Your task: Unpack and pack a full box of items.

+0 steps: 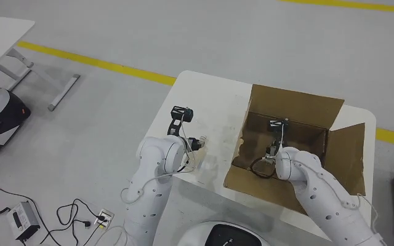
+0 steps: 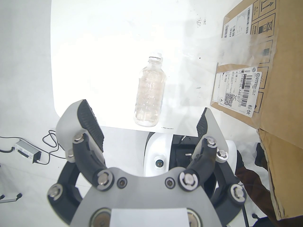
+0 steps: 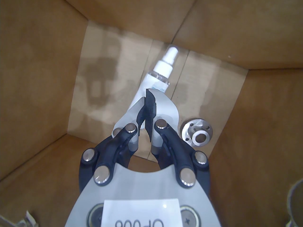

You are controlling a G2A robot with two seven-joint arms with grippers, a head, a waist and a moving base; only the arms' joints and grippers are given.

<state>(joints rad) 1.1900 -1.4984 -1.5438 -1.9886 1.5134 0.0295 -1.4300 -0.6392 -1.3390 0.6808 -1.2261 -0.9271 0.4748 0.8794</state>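
A clear plastic bottle (image 2: 150, 95) lies on its side on the white table (image 2: 106, 24), close to the table's near edge. My left gripper (image 2: 146, 116) hangs open above it, one finger to each side and nothing held. The open cardboard box (image 1: 294, 103) stands on the right part of the table. Inside it my right gripper (image 3: 147, 100) is shut, its pads pressed together just over a white spray bottle (image 3: 163, 68) that lies on the box floor. The fingers hide the spray bottle's lower body. A metal flange (image 3: 196, 133) rests beside them.
The box's labelled side wall (image 2: 248, 72) rises close to the clear bottle. A metal cylinder's rim (image 3: 294, 202) shows in a corner of the box. The box flaps (image 1: 348, 154) are spread outward. The far part of the table (image 1: 209, 92) is bare.
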